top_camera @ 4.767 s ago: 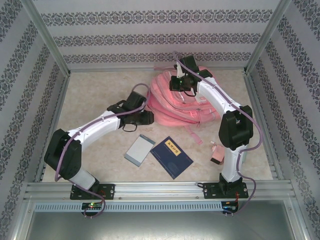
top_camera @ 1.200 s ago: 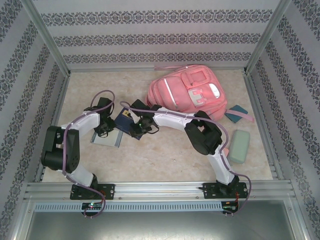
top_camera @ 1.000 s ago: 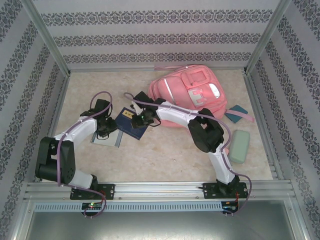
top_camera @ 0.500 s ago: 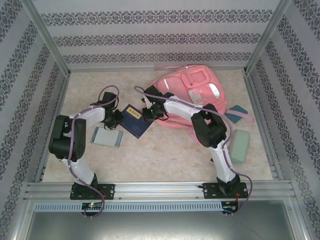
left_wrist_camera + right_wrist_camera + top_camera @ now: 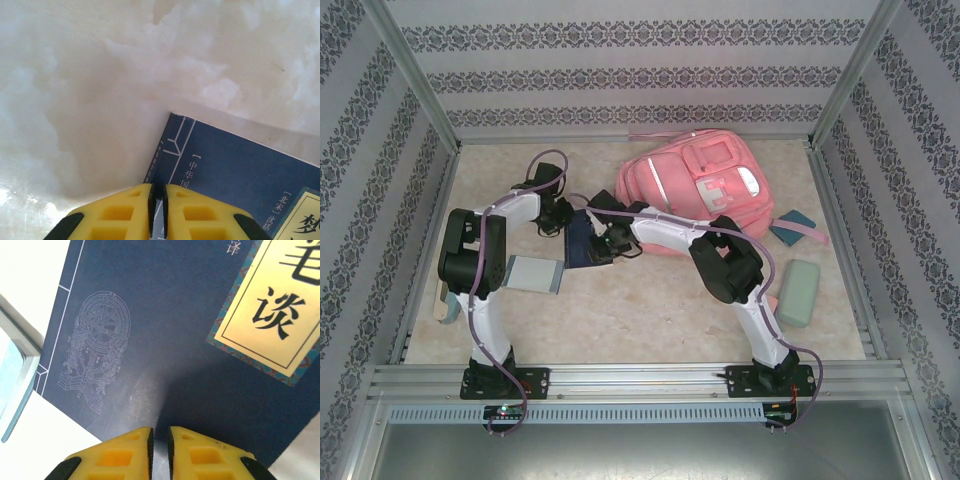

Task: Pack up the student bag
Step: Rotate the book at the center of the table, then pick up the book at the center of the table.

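Left claw (image 5: 158, 194), right claw (image 5: 159, 436): both pinched nearly closed, angled down, tips converging.

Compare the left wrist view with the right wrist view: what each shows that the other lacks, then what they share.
Left wrist: small bracketed print on the blue book, and the marbling of the table. Right wrist: a line-drawn sphere and a grey-framed pad. Shared: the blue book and its yellow title label, the book's edge pinched by neither the left gripper nor right gripper.

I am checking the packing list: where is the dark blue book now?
In the top view, the dark blue book is left of the student bag, between the left gripper and right gripper.
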`<state>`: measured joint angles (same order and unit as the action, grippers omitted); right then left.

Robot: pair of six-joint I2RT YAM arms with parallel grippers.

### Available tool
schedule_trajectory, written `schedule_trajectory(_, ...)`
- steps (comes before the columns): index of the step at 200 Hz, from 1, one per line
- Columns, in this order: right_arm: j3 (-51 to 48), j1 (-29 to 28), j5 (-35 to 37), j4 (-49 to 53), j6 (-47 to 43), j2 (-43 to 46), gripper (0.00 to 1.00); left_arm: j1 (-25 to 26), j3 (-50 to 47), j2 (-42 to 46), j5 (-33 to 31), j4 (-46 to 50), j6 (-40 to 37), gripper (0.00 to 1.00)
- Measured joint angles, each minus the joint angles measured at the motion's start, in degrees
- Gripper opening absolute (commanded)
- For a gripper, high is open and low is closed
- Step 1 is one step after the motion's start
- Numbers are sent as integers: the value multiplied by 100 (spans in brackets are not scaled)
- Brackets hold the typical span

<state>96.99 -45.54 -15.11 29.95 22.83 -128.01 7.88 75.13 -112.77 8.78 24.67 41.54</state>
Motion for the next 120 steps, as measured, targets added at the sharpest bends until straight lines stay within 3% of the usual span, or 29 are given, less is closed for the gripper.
schedule_trajectory(24,37,79,4,72,28,2,24,0,-249,243,7,37,-83,24)
schedule_trajectory(48,46,269,37,142,107,50,35,0,-782,763,48,116,-85,32)
schedule_trajectory(82,57,562,74,175,129,81,36,0,-1362,1421,136,133,-83,36)
schedule_trajectory(120,133,599,74,254,127,79,38,0,-1871,1523,404,-96,-37,39)
